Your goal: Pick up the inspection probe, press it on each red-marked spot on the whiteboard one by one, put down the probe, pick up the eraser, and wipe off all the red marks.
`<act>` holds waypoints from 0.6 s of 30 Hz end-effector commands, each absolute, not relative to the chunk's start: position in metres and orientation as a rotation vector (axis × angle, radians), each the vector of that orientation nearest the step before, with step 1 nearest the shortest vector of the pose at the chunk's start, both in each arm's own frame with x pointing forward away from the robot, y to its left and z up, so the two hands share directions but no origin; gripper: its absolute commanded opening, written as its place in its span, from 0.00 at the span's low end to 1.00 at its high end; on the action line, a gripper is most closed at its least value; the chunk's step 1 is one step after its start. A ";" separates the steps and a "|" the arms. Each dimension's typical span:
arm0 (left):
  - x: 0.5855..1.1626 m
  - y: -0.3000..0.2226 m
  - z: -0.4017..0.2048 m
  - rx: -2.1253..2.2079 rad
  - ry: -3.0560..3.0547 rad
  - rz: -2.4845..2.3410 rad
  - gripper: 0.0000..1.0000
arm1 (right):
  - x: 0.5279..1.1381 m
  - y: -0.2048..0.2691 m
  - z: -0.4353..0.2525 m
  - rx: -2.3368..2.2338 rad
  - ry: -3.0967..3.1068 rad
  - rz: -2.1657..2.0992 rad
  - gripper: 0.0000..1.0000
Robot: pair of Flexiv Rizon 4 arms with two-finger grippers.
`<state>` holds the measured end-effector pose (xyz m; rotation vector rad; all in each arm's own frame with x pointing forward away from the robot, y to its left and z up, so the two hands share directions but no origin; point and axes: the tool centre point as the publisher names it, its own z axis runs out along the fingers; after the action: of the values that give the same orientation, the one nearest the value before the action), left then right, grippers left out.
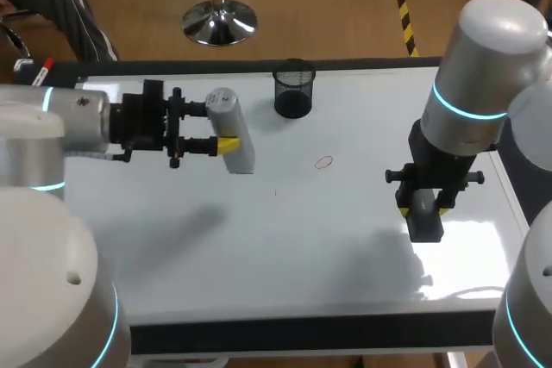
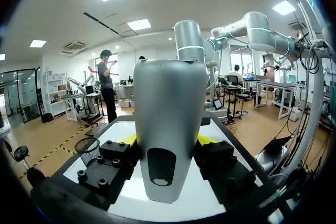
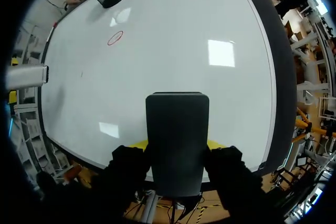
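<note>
As held now, probe (image 1: 231, 129): grey cylinder, pinched from two sides between the yellow-tipped fingers of my left gripper (image 1: 220, 127), over the far-left part of the whiteboard (image 1: 302, 247).
Probe axis: crosswise to the fingers, running down towards the board, slightly slanted.
Eraser (image 1: 424, 215): dark block, clamped between the fingers of my right gripper (image 1: 423, 210), over the board's right side.
Red mark (image 1: 323, 162): one small oval, between the two grippers.
Mesh cup (image 1: 293, 89): near the far edge.

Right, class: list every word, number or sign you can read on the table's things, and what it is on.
None: no readable text on the probe, eraser, cup or whiteboard.
The only sign is a red oval drawn on the whiteboard, with no letters in it.
</note>
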<state>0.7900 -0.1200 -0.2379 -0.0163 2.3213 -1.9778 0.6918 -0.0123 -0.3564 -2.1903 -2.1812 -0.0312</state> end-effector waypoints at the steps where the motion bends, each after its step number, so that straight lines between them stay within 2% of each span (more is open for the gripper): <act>1: 0.807 -0.144 -0.243 0.017 2.336 -2.001 0.00 | 0.691 -0.014 -0.355 -2.189 -2.182 -0.037 0.00; 18: 0.824 -0.192 -0.255 0.073 2.351 -2.042 0.00 | 0.691 -0.014 -0.355 -2.189 -2.182 -0.037 0.00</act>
<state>0.8151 -0.1806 -0.2494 0.0635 2.3519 -2.0331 0.6918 -0.0123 -0.3564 -2.1904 -2.1811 -0.0312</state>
